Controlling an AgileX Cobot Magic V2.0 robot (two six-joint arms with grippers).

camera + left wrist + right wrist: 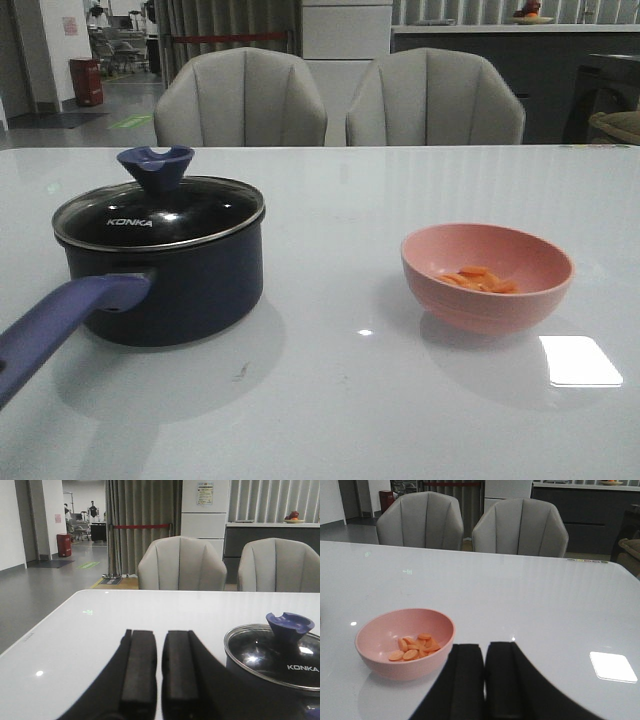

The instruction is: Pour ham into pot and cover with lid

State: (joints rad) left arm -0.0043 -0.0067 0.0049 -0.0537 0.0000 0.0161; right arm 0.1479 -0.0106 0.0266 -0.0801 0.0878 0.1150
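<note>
We see lidded pot (165, 285) left, lid (158, 212) on; ham (478, 279) in pink bowl (487, 276) right; two chairs (240, 98) far. Both grippers (159, 672) (485, 680) clenched, holding nothing.

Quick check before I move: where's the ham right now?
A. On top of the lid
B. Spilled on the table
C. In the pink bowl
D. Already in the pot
C. The ham lies as a small heap of orange slices inside the pink bowl, while the pot sits apart from it with the lid on.
</note>
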